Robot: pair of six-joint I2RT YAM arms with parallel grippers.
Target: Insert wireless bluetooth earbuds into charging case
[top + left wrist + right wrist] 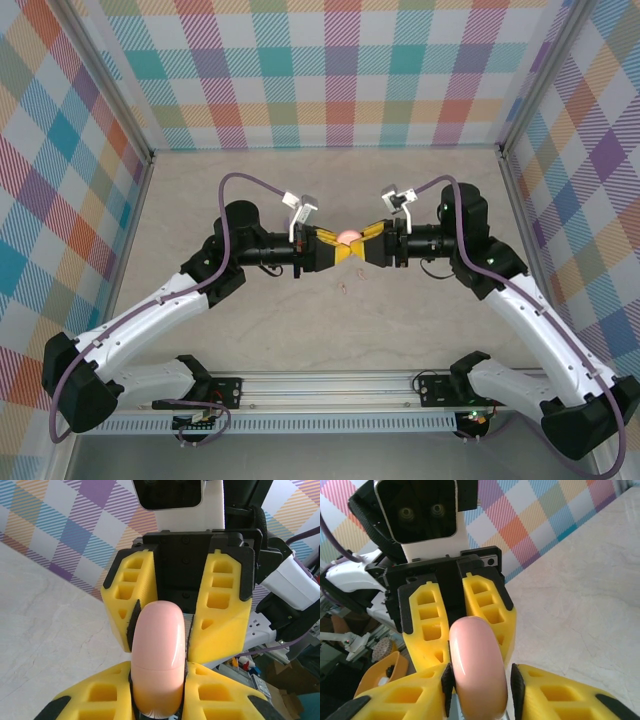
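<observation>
The charging case [348, 237] sits between the left pincer [334, 245] and the right pincer [363, 244]. They meet over the middle of the surface [330, 180].

Left gripper [328, 248], right gripper [368, 246]: arms bent inward, fingertips facing, the left clamped on one pink case [348, 237], the right opening around it.

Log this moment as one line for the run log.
left end effector: shut on pink case | right end effector: opening around pink case | pink case: lid closed, held by the left

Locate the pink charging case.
Top view, centre: the pink charging case is gripped by the left end effector on its left, with the right end effector open around it on its right.
</observation>
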